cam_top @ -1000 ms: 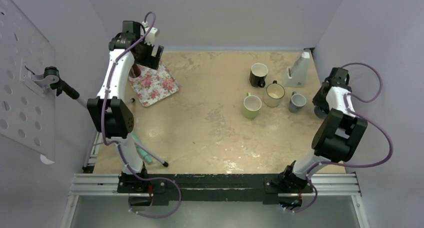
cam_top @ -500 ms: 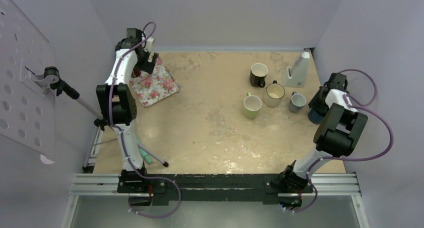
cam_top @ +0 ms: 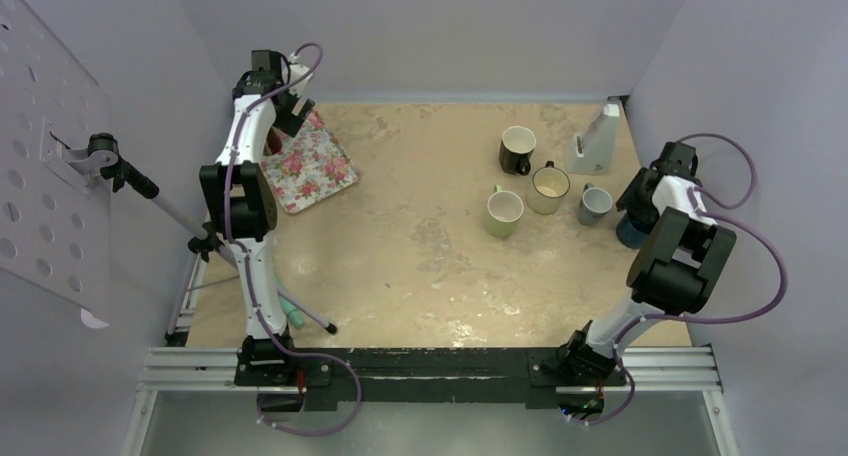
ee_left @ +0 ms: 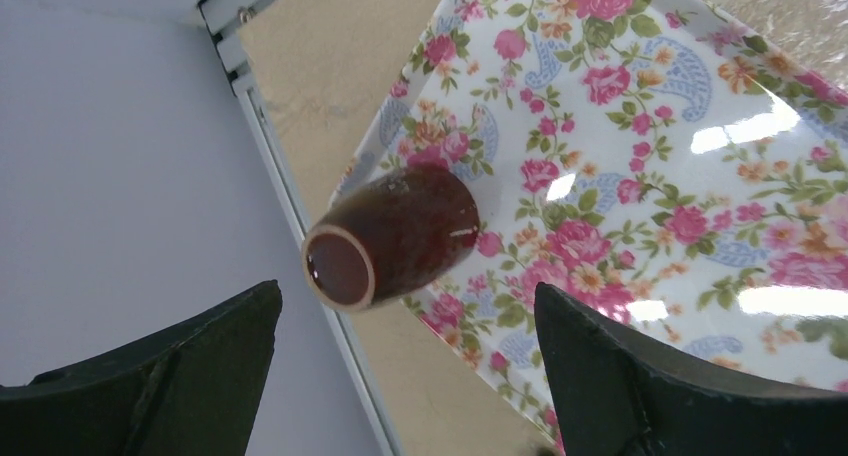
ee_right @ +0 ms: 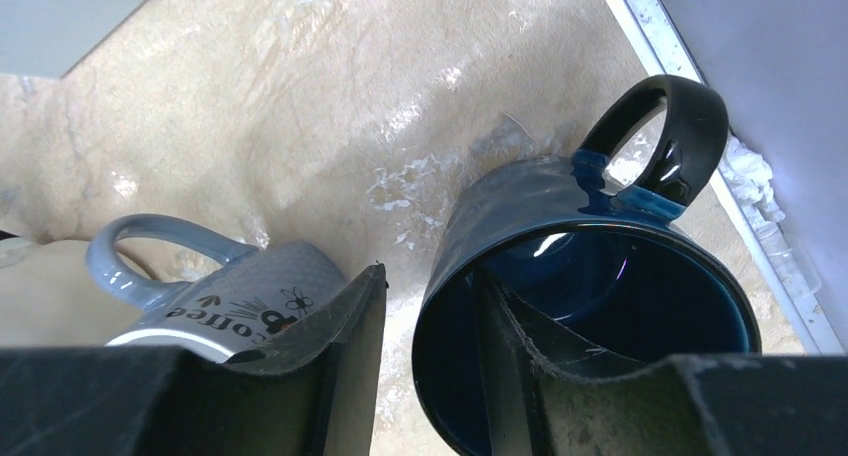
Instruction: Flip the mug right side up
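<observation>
Here, brown mug (ee_left: pixel 392 236): lying sideways on floral tray (ee_left: pixel 650 176).
Left gripper (ee_left: pixel 405 301): spread wide above it.
Right gripper (ee_right: pixel 432 276): straddling blue mug (ee_right: pixel 520 206) rim; grip unclear.

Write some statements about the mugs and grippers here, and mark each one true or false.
1. The blue mug stands mouth up. True.
2. One finger of the right gripper is inside the blue mug. True.
3. The left gripper holds the brown cup. False: its jaws are open and clear of the cup.
4. The grey mug sits on the tray. False: it is on the table, beside the blue mug.
</observation>
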`<state>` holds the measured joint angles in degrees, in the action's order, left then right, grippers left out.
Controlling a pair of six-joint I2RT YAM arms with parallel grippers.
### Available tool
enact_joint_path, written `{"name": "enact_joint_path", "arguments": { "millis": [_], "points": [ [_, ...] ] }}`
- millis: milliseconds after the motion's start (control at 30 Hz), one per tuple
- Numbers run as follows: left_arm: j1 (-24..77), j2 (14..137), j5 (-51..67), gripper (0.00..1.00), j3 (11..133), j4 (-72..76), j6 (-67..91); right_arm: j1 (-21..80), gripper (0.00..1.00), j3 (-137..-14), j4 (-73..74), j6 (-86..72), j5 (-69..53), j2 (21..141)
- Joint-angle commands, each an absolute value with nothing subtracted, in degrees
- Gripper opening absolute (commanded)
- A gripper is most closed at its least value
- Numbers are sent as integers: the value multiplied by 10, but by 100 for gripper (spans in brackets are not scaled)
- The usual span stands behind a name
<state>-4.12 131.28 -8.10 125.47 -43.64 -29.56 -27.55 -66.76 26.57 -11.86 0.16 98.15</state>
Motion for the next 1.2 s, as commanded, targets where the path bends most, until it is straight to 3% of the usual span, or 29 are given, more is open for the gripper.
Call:
{"name": "enact_joint_path", "arguments": {
  "millis": [0, 433, 533, 967, 1167],
  "points": [
    [-45, 1356, -70, 99, 1304, -418, -405, -279, 41, -693, 274, -104, -15, 941],
    [-45, 1384, -51, 65, 1334, -455, -444, -279, 42, -698, 296, -106, -3, 901],
    [-44, 1383, -17, 63, 1334, -506, -436, -279, 41, -714, 307, -106, -2, 893],
    [-39, 1328, 44, 62, 1268, -535, -400, -279, 42, -728, 318, -95, -8, 874],
    [-42, 1327, -65, 86, 1294, -496, -395, -279, 42, -738, 323, -96, -12, 888]
  ]
}}
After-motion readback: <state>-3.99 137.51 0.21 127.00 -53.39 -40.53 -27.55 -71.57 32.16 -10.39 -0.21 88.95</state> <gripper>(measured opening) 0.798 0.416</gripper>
